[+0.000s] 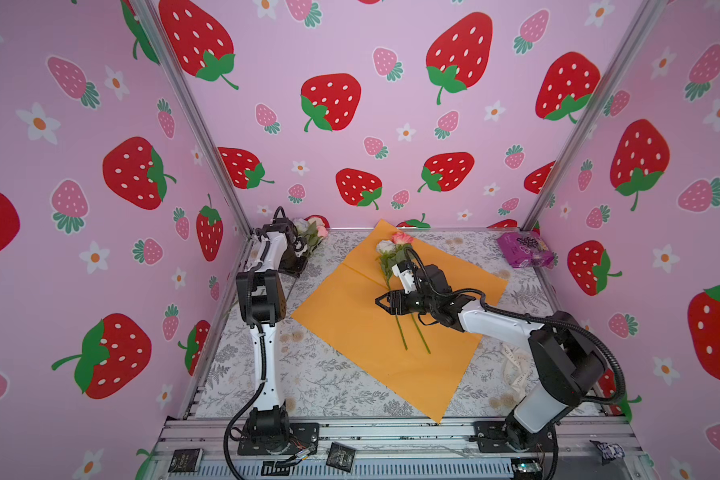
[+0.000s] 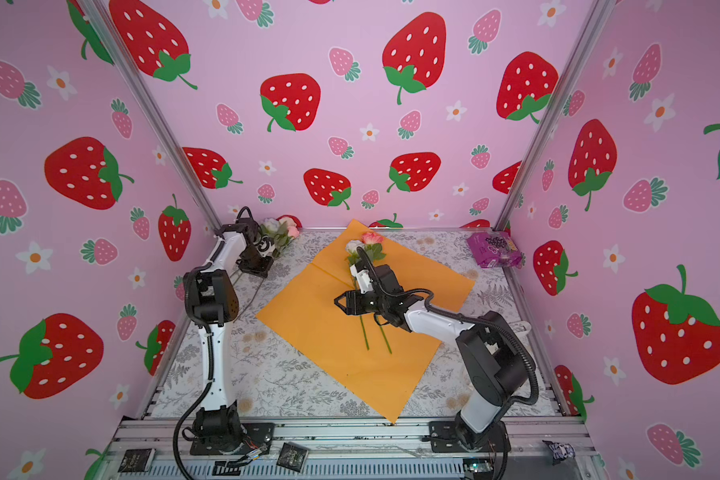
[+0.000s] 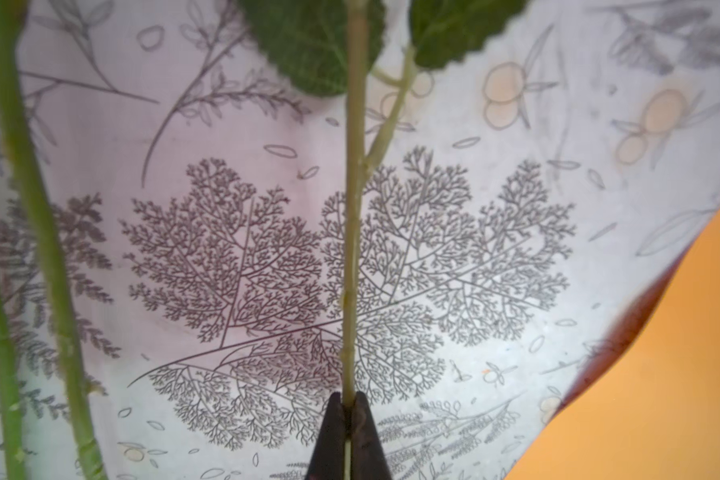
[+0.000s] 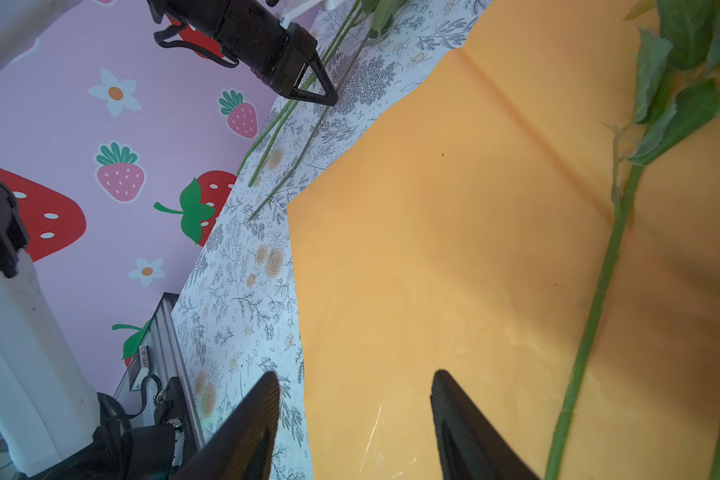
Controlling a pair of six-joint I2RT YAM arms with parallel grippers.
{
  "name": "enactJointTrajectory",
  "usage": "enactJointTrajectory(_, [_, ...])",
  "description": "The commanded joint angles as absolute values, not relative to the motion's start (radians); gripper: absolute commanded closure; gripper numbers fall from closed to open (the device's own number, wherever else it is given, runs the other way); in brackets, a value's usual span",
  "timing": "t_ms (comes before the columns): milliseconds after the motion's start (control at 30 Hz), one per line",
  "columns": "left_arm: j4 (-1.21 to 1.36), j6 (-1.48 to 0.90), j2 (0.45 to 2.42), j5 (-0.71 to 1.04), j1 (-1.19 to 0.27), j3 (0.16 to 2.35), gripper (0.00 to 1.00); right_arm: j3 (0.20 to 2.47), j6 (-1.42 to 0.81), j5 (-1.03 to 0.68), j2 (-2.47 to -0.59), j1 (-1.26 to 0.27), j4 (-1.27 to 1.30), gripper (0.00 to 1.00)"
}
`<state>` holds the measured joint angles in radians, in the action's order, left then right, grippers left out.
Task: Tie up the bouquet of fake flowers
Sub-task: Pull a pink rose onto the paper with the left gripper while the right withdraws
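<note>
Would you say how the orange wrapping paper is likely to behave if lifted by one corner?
The orange wrapping paper looks thin and creased, so it would probably flop. Two roses lie on it and might slide off.

Two fake roses (image 2: 371,238) lay on a sheet of orange wrapping paper (image 2: 329,345) spread across the floral-print table (image 2: 292,382), stems pointing toward the camera, the right gripper (image 2: 336,302) poised over the sheet just beside them. The left gripper (image 2: 262,268) was down by other roses (image 2: 281,227) in the far left corner; a purple packet (image 2: 493,249) sat far right, inside strawberry-papered walls (image 2: 350,104)
</note>
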<state>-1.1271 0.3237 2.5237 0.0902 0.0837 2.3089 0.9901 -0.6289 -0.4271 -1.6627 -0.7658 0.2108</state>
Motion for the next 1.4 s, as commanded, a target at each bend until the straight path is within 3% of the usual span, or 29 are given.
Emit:
enactJointTrajectory(0, [-1.162,0.349,2.466,0.131,0.074,2.319,1.0,0.975,-0.632,-0.41,-1.621,-0.771,0.188,0.39])
enactJointTrajectory(233, [-1.235,0.328,2.332,0.231,0.033,2.278,1.0,0.915,-0.636,-0.373,-1.529,-0.771,0.187,0.38])
enactJointTrajectory(433, [-1.24,0.139,2.19,0.365,-0.037,2.135,1.0,0.819,-0.641,-0.23,-1.369,-0.742,0.158,0.38])
enactJointTrajectory(567, [-1.033,-0.156,2.099,0.709,-0.058,1.925,1.0,0.743,-0.662,-0.121,-1.246,-0.693,0.117,0.37])
enactJointTrajectory(700, [-0.554,-0.529,1.98,0.873,-0.154,1.653,1.0,0.675,-0.687,-0.082,-1.148,-0.621,0.084,0.36])
enactJointTrajectory(800, [-0.384,-0.68,1.981,0.824,-0.224,1.611,1.0,0.654,-0.691,-0.091,-1.115,-0.597,0.069,0.36])
enactJointTrajectory(967, [-0.394,-0.725,2.103,0.737,-0.282,1.689,1.0,0.643,-0.706,-0.123,-1.113,-0.594,0.067,0.36])
enactJointTrajectory(1367, [-0.16,-0.828,2.207,0.648,-0.327,1.577,1.0,0.63,-0.706,-0.144,-1.126,-0.595,0.067,0.36])
